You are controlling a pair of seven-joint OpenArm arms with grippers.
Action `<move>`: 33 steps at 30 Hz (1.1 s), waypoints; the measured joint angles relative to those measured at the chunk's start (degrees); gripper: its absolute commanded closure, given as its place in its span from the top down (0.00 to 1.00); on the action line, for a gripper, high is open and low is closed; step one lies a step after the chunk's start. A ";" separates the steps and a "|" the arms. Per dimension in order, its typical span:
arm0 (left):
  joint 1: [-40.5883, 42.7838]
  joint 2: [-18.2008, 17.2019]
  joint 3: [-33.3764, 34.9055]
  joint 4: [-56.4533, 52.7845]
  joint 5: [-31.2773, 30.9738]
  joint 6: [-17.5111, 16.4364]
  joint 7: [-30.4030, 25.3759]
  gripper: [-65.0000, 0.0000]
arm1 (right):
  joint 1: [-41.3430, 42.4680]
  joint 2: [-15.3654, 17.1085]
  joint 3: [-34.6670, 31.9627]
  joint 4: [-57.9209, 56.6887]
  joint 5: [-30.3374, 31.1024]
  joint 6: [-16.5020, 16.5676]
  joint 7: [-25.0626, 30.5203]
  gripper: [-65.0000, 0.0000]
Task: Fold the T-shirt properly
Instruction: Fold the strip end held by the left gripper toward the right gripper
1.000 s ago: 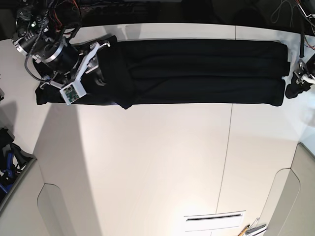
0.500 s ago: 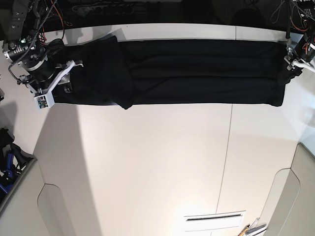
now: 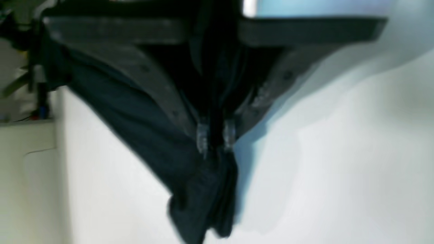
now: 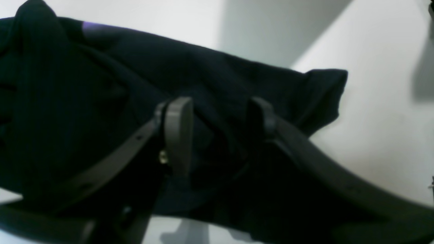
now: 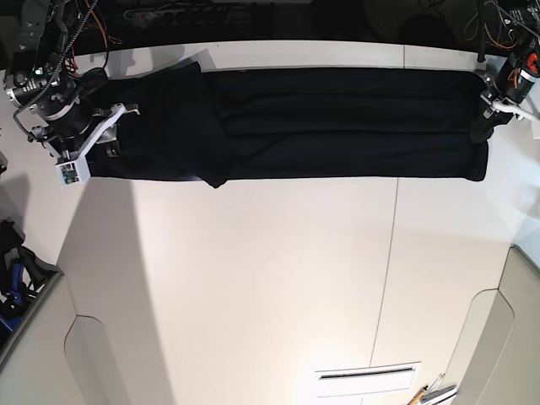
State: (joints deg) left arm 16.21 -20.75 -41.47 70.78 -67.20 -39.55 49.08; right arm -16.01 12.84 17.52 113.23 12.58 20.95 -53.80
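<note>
Left gripper (image 3: 215, 137) is clamping the T-shirt (image 5: 337, 122) end, right gripper (image 4: 217, 132) fingers are apart above cloth; lifting evenly seems best.

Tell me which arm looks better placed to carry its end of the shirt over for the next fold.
Left, probably. The left gripper is pinched shut on the T-shirt, with cloth bunched below its fingertips. The right gripper stands open above its end, gripping nothing yet.
</note>
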 measured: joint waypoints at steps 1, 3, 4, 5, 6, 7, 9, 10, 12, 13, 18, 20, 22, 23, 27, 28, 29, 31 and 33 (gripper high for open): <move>-0.02 -0.02 0.00 0.44 -2.80 0.09 3.04 0.00 | 0.00 0.00 0.00 0.00 0.00 0.00 0.00 0.40; 0.11 -0.02 0.00 1.86 -10.12 0.09 9.73 0.00 | 0.00 -0.02 -0.02 0.00 -0.48 -1.14 0.09 0.40; 0.09 0.02 0.02 2.60 -14.40 0.09 12.94 0.00 | 0.00 -0.13 -0.02 0.00 -1.97 -2.56 0.17 0.40; 0.00 0.15 0.00 3.56 -16.57 0.07 15.41 0.00 | 0.02 -0.15 0.00 0.00 -3.96 -3.63 0.15 0.40; -0.02 0.24 0.00 4.44 -16.48 0.07 17.51 0.00 | 0.00 -0.13 0.17 0.00 -5.20 -4.52 0.13 0.40; -0.02 0.63 0.00 5.68 -15.87 0.07 18.67 0.00 | -0.02 -0.15 0.72 0.00 -6.10 -4.79 0.11 0.40; 0.13 2.95 -0.13 8.87 -16.11 0.02 19.54 0.00 | 0.02 -0.15 2.25 -0.11 -6.38 -5.16 0.00 0.40; 0.15 4.68 -0.11 10.54 -16.09 0.02 20.35 0.00 | 0.00 -0.15 3.15 -0.22 -6.34 -5.14 0.11 0.40; 0.61 8.13 1.14 14.03 -15.91 0.07 22.12 0.00 | 0.00 -0.17 5.11 -1.01 -6.19 -5.16 0.11 0.40; 1.07 9.60 2.43 15.69 -15.74 0.07 22.05 0.00 | 0.00 -0.17 6.08 -1.44 -6.23 -5.16 0.09 0.40; 2.19 13.77 12.98 24.15 -15.91 0.07 21.94 0.00 | 0.02 0.33 10.29 -5.88 -6.36 -4.92 0.11 0.40; 1.81 14.43 17.99 25.83 -15.85 0.07 21.44 0.00 | 0.02 1.09 11.30 -8.46 -5.55 -4.94 0.17 0.40; 0.63 14.75 21.81 26.27 -15.89 0.09 21.51 0.00 | 0.04 2.16 11.74 -10.80 -5.79 -4.96 0.22 0.40; -0.04 14.97 23.39 26.27 -15.80 0.09 21.51 0.00 | 0.02 2.67 11.78 -11.85 -5.66 -5.09 0.20 0.40; -0.96 16.70 28.76 26.34 -14.27 0.07 17.09 0.00 | -0.02 3.48 11.87 -13.62 -3.06 -3.98 0.02 0.40; -0.90 17.18 29.73 26.34 -12.13 0.09 16.48 0.00 | 0.00 3.45 11.87 -13.62 -1.84 -3.78 0.07 0.40; -0.79 17.77 30.62 26.34 -9.68 0.07 16.00 0.00 | 0.00 3.45 11.87 -13.60 -0.94 -3.76 0.20 0.40; -0.83 18.56 32.04 26.29 -6.93 0.07 15.87 0.00 | 0.00 3.48 11.87 -13.62 -0.11 -3.58 0.17 0.40; -1.05 18.53 33.70 26.29 -5.84 0.07 15.41 0.20 | 0.00 3.48 11.87 -13.62 0.07 -2.84 0.15 0.40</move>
State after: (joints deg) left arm 15.16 -2.22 -7.77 97.08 -73.03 -39.48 64.49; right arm -16.01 16.32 29.39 99.61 12.64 18.11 -53.65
